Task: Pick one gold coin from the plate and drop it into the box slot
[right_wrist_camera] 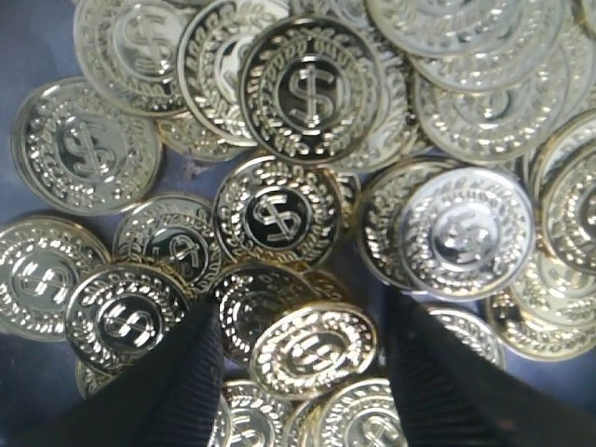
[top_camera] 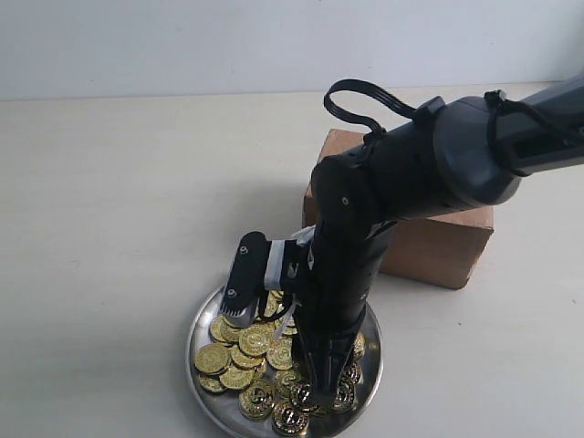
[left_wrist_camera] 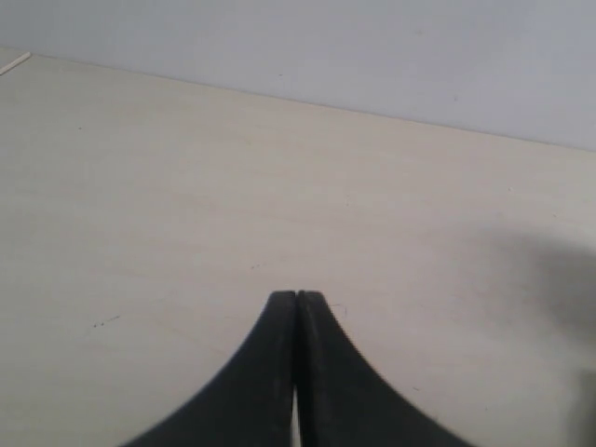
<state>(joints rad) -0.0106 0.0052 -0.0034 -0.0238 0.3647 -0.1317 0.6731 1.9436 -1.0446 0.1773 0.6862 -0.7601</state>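
Gold coin (right_wrist_camera: 312, 352) between parted fingers of right tool (right_wrist_camera: 300, 321), among heaped coins on plate (top_camera: 194, 339), left tool (left_wrist_camera: 296, 300) closed

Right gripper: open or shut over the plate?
Open. The right gripper has its fingers spread apart, one gold coin lying in the gap between them.
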